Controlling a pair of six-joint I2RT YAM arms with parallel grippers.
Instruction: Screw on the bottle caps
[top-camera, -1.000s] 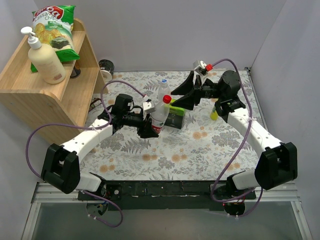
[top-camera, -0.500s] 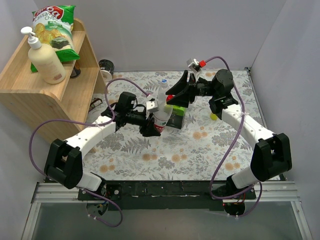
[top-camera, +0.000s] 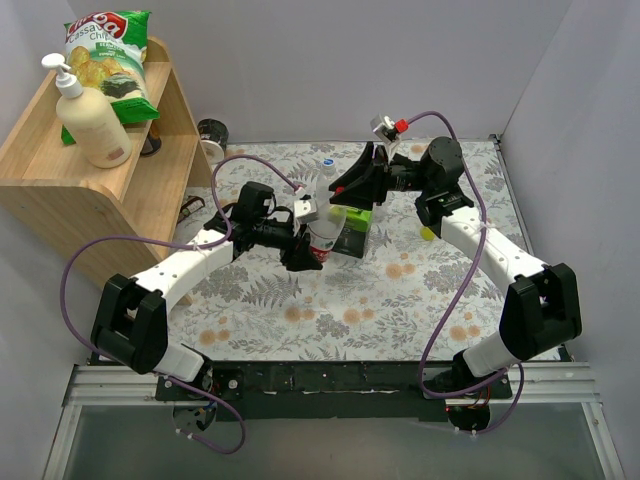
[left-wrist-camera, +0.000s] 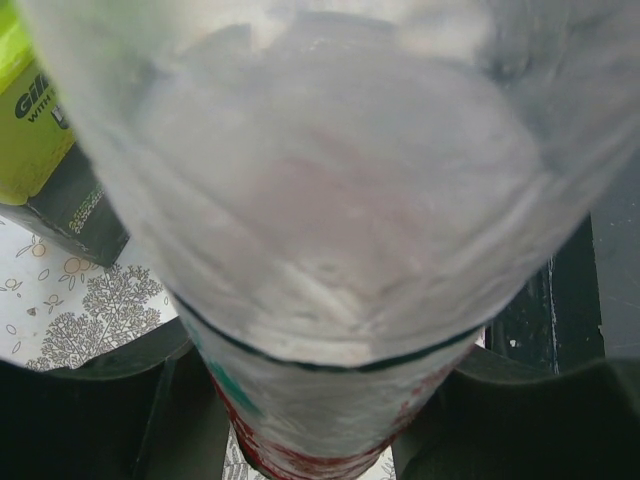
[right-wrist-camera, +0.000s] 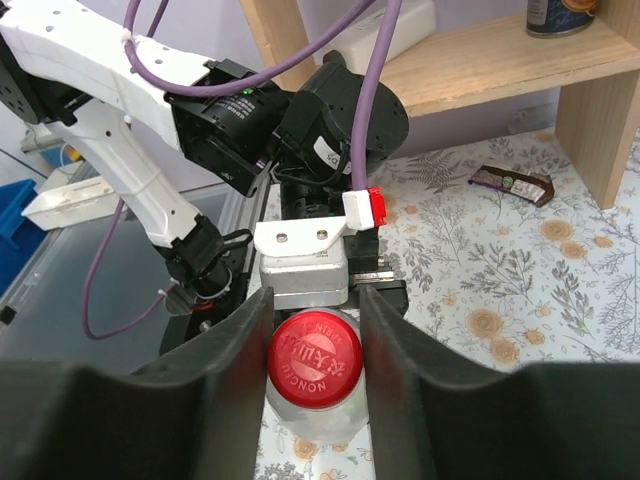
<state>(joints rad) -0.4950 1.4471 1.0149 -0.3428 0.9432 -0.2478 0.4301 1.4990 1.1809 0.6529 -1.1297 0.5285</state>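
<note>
**Red cap between the right fingers, bottle held by the left**

A table with a flower-pattern cloth carries the scene, and a wooden shelf stands at its far left corner. On the shelf are a cream pump bottle and a bag of chips.

Near the middle of the table lies a green and black carton. Just in front of it the left gripper grips the clear bottle with the red-and-white label and holds it upright.

A second clear bottle, with a blue cap, stands just behind.

The right gripper reaches over the held bottle. Its fingers lie close on both sides of the red cap, which sits on the bottle's neck. I cannot tell if they press it.
</note>
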